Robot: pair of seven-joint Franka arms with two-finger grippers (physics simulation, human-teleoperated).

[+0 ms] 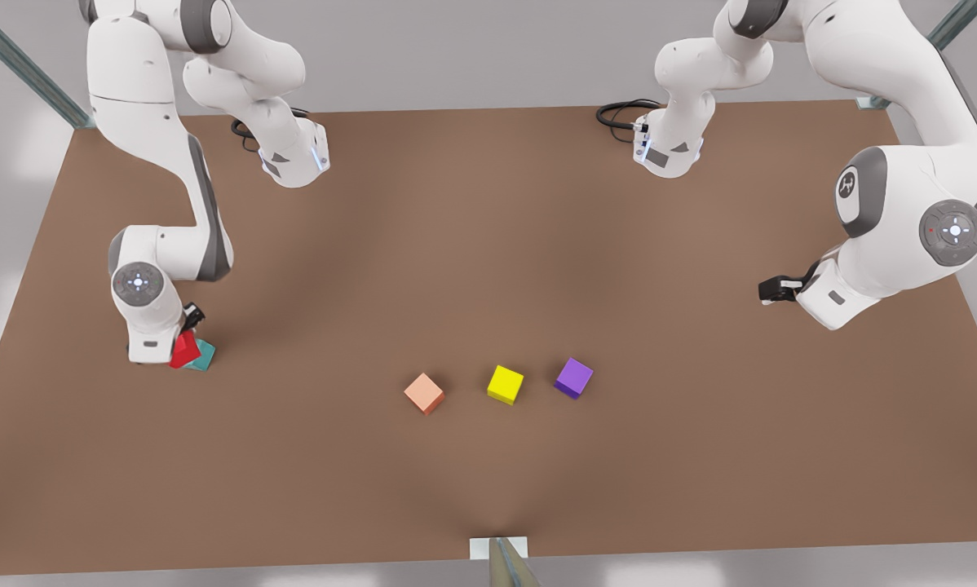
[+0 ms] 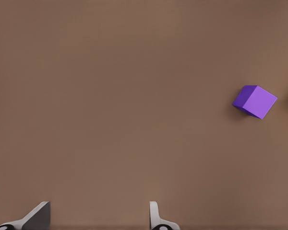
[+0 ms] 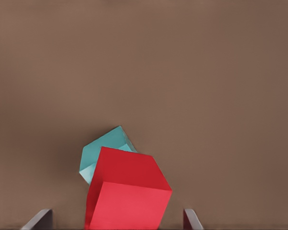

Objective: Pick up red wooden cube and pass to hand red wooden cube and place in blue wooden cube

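A: Front view. Right gripper (image 1: pixel 188 324) is low at the table (image 1: pixel 488 269) on the front view's left, wrist pointing down. The red wooden cube (image 1: pixel 183 350) hangs tilted at its tip, touching the blue wooden cube (image 1: pixel 204 356) just beside it. Left gripper (image 1: pixel 770 290) waits raised on the front view's right, wrist pointing down; from here I cannot tell its finger gap.

B: Bystanders?

A: 3 cubes mid-table, well apart from the pair: salmon cube (image 1: pixel 424 393), yellow cube (image 1: pixel 505 384), purple cube (image 1: pixel 573 377).

B: Left wrist view?

A: 2 fingers (image 2: pixel 156 216) set wide apart, holding nothing. The purple cube (image 2: pixel 255 101) sits further out.

B: Right wrist view?

A: Fingers (image 3: pixel 191 219) stand spread either side of the red wooden cube (image 3: pixel 127 194), not visibly pinching it. It leans skewed over the blue wooden cube (image 3: pixel 104 151).

B: Handling?

A: I judge it light, rigid, smooth-faced. Grip 2 opposite flat faces; it is cocked now, so it may slide off.
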